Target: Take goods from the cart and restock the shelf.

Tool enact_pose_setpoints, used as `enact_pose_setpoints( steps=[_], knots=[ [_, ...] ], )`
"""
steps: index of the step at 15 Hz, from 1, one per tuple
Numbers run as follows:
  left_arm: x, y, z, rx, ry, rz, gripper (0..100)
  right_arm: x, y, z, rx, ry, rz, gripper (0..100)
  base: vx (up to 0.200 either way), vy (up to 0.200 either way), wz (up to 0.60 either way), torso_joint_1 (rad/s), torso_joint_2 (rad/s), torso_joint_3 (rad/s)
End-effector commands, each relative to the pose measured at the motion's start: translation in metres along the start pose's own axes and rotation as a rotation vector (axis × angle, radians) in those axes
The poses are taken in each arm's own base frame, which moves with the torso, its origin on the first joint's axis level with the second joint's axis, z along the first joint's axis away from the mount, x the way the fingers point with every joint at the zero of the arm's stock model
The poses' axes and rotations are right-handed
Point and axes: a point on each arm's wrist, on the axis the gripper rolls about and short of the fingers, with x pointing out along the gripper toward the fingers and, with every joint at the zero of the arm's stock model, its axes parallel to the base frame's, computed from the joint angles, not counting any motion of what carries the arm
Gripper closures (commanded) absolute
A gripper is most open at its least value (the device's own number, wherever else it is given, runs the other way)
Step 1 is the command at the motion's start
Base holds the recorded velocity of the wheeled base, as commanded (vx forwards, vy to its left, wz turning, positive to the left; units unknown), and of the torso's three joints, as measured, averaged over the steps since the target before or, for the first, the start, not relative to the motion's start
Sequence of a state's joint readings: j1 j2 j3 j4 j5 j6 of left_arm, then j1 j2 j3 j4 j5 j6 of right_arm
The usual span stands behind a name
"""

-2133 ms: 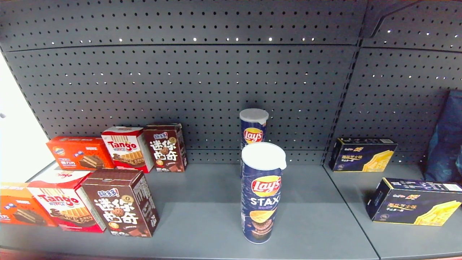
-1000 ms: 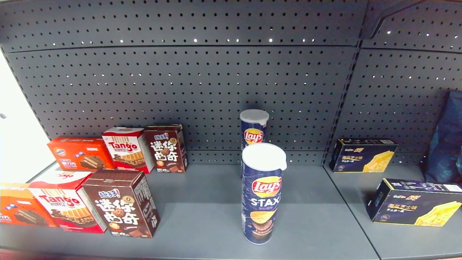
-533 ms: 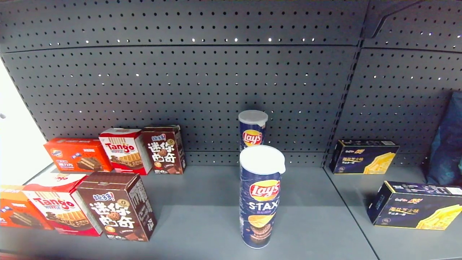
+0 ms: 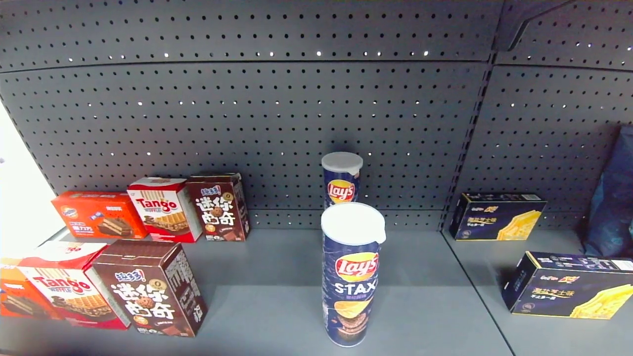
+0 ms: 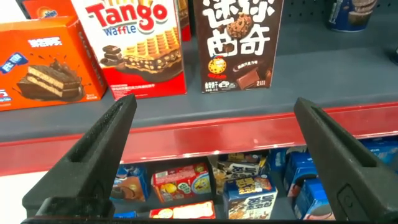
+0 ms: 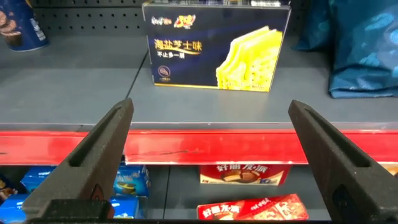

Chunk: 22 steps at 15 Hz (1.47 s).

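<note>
left gripper (image 5: 214, 106) and right gripper (image 6: 211, 107) both wide open, nothing held, hanging just off the shelf (image 4: 267, 287) edge. left faces the chocolate box (image 5: 236, 43), right the navy box. front can (image 4: 352, 277) stands mid-shelf, back can (image 4: 341, 183) behind it.

I faced a grey shelf (image 4: 277, 301) with a hole-dotted back panel (image 4: 247, 123), a navy chip can (image 4: 351, 282) lidded white, an orange box (image 4: 99, 221), a brown box (image 4: 148, 291).
</note>
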State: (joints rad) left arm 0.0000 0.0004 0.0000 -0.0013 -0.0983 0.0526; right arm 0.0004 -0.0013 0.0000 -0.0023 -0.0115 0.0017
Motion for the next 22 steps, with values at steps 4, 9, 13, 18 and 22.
enact_pose_setpoints(
  steps=[4,9,13,18,22],
  knots=[
    [0.0,0.0,0.0,0.0,-0.001,0.0,0,0.0001,0.0,0.0001,0.0,0.001,0.0,0,-0.05,0.0,0.0,0.001,0.0,0.001],
    [0.0,0.0,0.0,-0.002,-0.001,-0.001,0,0.0001,0.0,0.0001,0.0,0.001,0.0,0,0.0,0.0,0.0,0.0,0.0,0.0],
    [0.0,0.0,0.0,-0.002,-0.001,-0.001,0,0.0001,0.0,0.0001,0.0,0.001,-0.001,0,0.0,0.0,0.0,0.0,0.0,0.0],
    [0.0,0.0,0.0,-0.006,-0.001,0.002,0,0.0001,0.0,0.0001,0.0,0.001,-0.001,0,0.0,0.0,0.0,0.0,0.0,0.0],
    [0.0,0.0,0.0,-0.006,-0.001,0.002,0,0.0001,0.0,0.0001,-0.002,0.001,0.0,0,0.0,0.0,0.0,0.0,0.0,0.0]
  ],
)
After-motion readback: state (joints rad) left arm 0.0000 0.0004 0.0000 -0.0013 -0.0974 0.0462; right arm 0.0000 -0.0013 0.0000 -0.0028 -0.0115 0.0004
